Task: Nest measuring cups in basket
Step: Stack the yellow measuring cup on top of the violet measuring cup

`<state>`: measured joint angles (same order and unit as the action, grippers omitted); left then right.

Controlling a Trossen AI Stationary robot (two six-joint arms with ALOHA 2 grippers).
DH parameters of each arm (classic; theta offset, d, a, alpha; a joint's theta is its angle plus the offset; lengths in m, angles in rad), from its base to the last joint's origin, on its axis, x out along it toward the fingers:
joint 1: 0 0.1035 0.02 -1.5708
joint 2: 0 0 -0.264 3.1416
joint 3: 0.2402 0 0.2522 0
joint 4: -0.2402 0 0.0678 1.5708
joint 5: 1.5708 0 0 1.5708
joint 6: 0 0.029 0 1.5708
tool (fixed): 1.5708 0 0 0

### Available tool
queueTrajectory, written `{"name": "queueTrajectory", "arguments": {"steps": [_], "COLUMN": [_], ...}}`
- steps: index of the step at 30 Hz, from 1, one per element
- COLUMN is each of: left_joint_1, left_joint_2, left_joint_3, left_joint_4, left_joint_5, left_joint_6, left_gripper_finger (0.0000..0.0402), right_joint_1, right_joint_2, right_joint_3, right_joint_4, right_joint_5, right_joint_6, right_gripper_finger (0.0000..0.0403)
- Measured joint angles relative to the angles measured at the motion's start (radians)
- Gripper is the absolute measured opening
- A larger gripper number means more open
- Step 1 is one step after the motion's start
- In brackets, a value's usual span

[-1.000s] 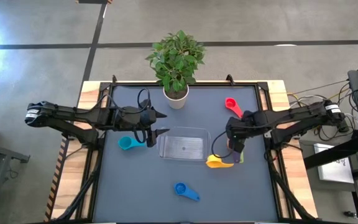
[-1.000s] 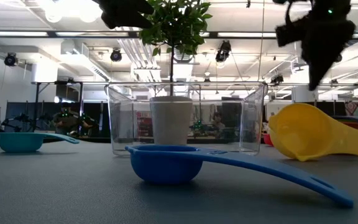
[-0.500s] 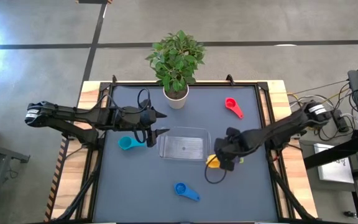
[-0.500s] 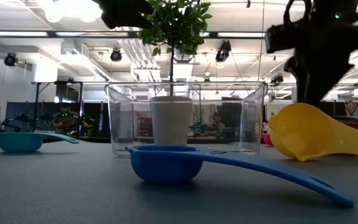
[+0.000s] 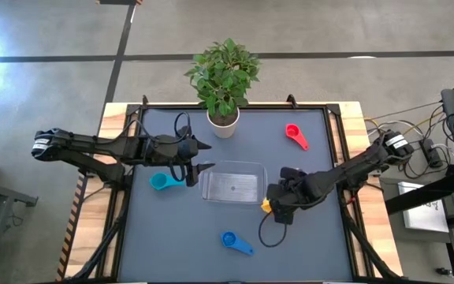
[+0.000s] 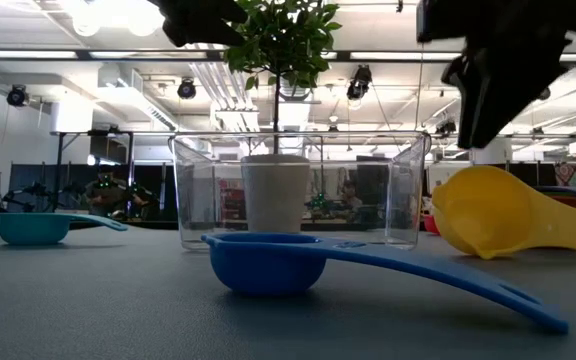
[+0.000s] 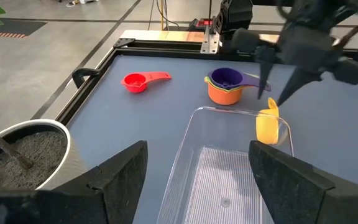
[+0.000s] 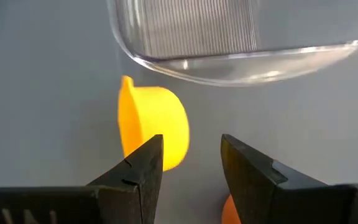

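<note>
The clear basket (image 5: 233, 186) sits mid-table. A yellow cup (image 8: 157, 127) lies tipped on its side just off the basket's right near corner. My right gripper (image 8: 191, 155) hangs open above it, fingers pointing down, touching nothing; the low view shows its tips clear of the yellow cup (image 6: 498, 215). A purple cup sits nested in an orange cup (image 7: 225, 88) to the right of the basket. The red cup (image 5: 294, 136), teal cup (image 5: 160, 181) and blue cup (image 5: 235, 242) lie apart on the table. My left gripper (image 5: 210, 156) waits open above the basket's left far corner.
A white plant pot (image 5: 224, 122) stands at the table's far edge behind the basket. The blue cup's long handle (image 6: 448, 280) points right near the near edge. Cables (image 5: 270, 233) hang off my right arm. Bare grey tabletop lies at the near left.
My right gripper has moved toward the table's left and near edge, from over the stacked cups to over the yellow cup, with the arm stretching further across the table. The cups and the basket have stayed put.
</note>
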<state>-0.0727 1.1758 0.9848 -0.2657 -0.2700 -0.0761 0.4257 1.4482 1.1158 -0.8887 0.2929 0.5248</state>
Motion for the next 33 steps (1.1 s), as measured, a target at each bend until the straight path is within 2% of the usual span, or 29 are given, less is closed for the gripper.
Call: {"name": "queueTrajectory", "arguments": {"steps": [6, 14, 19, 24, 29, 33], "left_joint_1": [0.000, 0.000, 0.000, 0.000, 0.000, 0.000], "left_joint_2": [0.000, 0.000, 0.000, 0.000, 0.000, 0.000], "left_joint_3": [0.000, 0.000, 0.000, 0.000, 0.000, 0.000], "left_joint_4": [-0.001, -0.001, -0.001, -0.001, 0.000, 0.003], "left_joint_5": [0.000, 0.000, 0.000, 0.000, 0.000, 0.000], "left_joint_6": [0.000, 0.005, 0.005, 0.004, 0.004, 0.004], "left_gripper_finger": [0.0262, 0.0262, 0.0262, 0.0262, 0.0262, 0.0262], "right_joint_1": [0.049, 0.074, 0.074, 0.073, 0.074, 0.074], "right_joint_2": [0.047, 0.174, 0.229, 0.226, 0.175, 0.130], "right_joint_3": [0.039, 0.041, 0.055, 0.082, 0.093, 0.089], "right_joint_4": [0.005, -0.035, -0.071, -0.108, -0.155, -0.149], "right_joint_5": [0.023, 0.051, 0.090, 0.101, 0.099, 0.073], "right_joint_6": [-0.004, -0.002, -0.002, 0.040, 0.131, 0.137], "right_gripper_finger": [0.0151, 0.0140, 0.0103, 0.0021, 0.0009, 0.0009]}}
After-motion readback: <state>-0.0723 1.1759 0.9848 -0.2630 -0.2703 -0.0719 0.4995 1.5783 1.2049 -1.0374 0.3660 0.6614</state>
